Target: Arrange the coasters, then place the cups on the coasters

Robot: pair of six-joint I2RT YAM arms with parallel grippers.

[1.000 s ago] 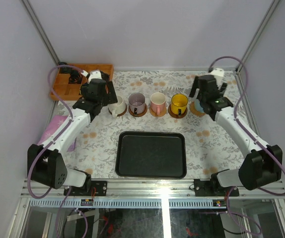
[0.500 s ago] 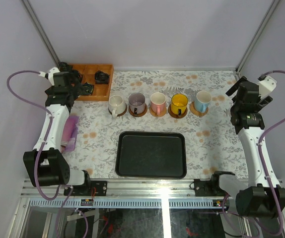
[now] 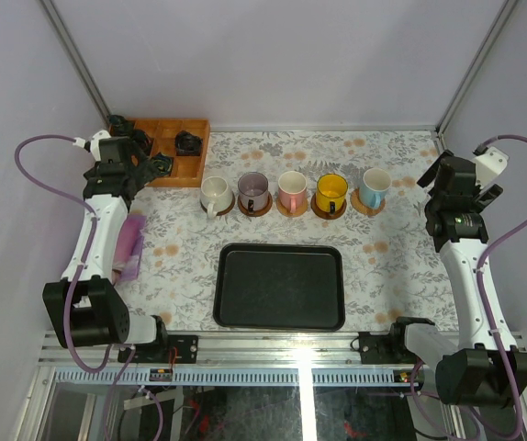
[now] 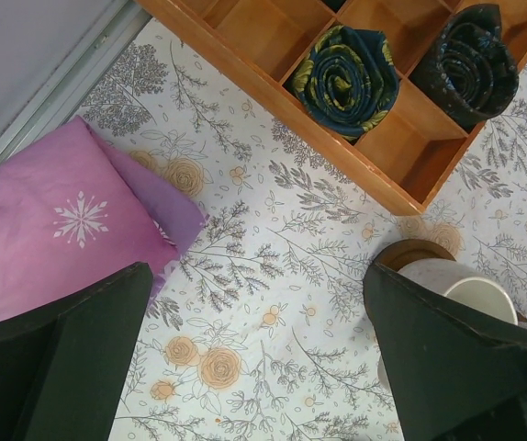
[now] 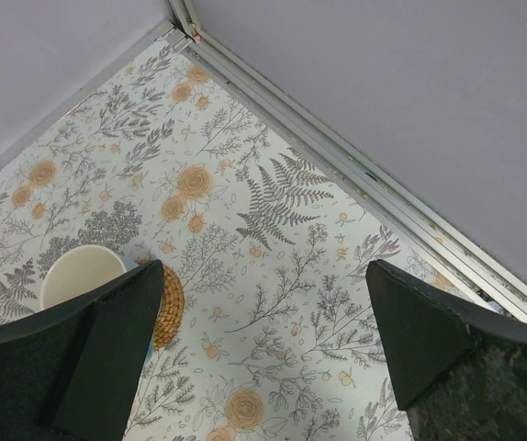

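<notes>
Five cups stand in a row, each on its own coaster: cream (image 3: 214, 194), mauve (image 3: 253, 190), pink (image 3: 292, 190), yellow (image 3: 331, 192) and light blue (image 3: 374, 187). Coaster rims (image 3: 255, 209) show under them. My left gripper (image 3: 158, 165) is open and empty, off to the left by the wooden box. In its wrist view the left gripper (image 4: 259, 358) frames bare cloth, with the cream cup (image 4: 470, 292) on its brown coaster (image 4: 415, 252) beside the right finger. My right gripper (image 3: 436, 180) is open and empty, right of the blue cup. The right gripper (image 5: 263, 354) has the blue cup (image 5: 80, 271) and its woven coaster (image 5: 169, 308) by its left finger.
A black rectangular tray (image 3: 279, 287) lies in front of the cups. A wooden divided box (image 3: 167, 152) with rolled dark cloths (image 4: 346, 78) stands at the back left. A pink cloth (image 4: 52, 220) lies along the left edge. Metal frame rails (image 5: 364, 175) border the table's back right corner.
Both arms have drawn back from the ends of the cup row to the table's sides. The light blue cup now stands uncovered on its coaster. Over the last half second little has moved.
</notes>
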